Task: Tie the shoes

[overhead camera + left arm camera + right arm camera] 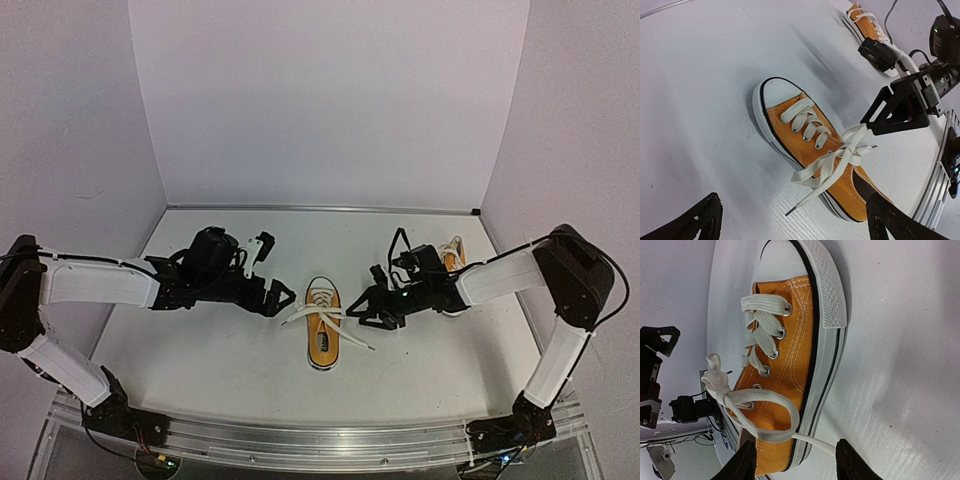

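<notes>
Near shoe (322, 337): mid-counter (200, 360), toe away from the arm bases, set between both arms so each reaches a lace.
Laces (847, 146): loosely knotted with two slack loops; the bow looks unfinished.
Left pincer (792, 200): tips wide apart, empty, hovering beside the shoe.
Right pincer (795, 445): tips apart, a lace strand running between them unclamped, probably lined up to pinch.
Second shoe (452, 255): behind the right arm, untouched.

No text, label, brand or number can be read (in any view).
</notes>
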Controlling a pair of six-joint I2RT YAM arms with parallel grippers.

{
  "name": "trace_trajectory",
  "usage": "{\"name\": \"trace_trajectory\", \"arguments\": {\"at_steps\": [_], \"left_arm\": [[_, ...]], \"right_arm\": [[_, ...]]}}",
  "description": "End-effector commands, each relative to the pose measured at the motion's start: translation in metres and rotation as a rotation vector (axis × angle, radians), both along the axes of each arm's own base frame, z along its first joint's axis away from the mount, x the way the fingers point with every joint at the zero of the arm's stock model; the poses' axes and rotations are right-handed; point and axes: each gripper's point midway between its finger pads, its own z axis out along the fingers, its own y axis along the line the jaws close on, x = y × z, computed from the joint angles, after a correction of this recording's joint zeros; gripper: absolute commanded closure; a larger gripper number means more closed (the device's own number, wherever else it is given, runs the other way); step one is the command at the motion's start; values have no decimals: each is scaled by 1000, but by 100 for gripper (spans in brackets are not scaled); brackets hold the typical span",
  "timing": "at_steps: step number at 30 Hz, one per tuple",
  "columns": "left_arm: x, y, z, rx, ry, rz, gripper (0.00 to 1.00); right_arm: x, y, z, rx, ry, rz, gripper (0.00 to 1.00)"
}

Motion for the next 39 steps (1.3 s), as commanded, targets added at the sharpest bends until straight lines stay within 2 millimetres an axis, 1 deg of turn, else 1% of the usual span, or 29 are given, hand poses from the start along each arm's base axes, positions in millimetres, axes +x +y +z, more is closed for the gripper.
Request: {"name": "trace_trajectory", "arguments": {"at_steps": [1,3,6,9,11,14,17,19,23,26,29,31,35,39], "left_arm": [[17,8,13,-151,50,64,1],[16,6,7,-179,86,44,3],[23,8,-5,-239,148,45,16],[24,2,-12,-280,194,11,26],[23,-2,-15,-292,210,-10,28],[25,-5,-19,-297,219,-17,27],[25,-10,-23,-306,229,-35,27],[25,-13,-27,-310,239,-46,29],[24,-18,-33,-317,257,-68,36],[23,-21,-35,-326,270,-84,41],[21,-23,-34,-341,269,-99,44],[20,-24,-33,-350,269,-108,46],[19,-28,-30,-372,271,-128,49],[19,-32,-33,-398,292,-141,53]], "right_arm": [[17,19,22,105,-47,-3,49],[18,21,21,117,-46,-2,49],[19,23,20,131,-42,1,49],[20,27,20,156,-33,8,49],[19,31,20,169,-26,16,50],[18,33,19,174,-20,24,51],[17,35,20,184,-16,34,56],[16,36,22,191,-19,40,62],[16,39,26,202,-28,46,76],[16,41,29,209,-30,54,89],[15,41,32,214,-34,58,98],[14,41,33,214,-34,57,100],[14,41,33,213,-37,59,100],[14,40,33,210,-39,54,100]]}}
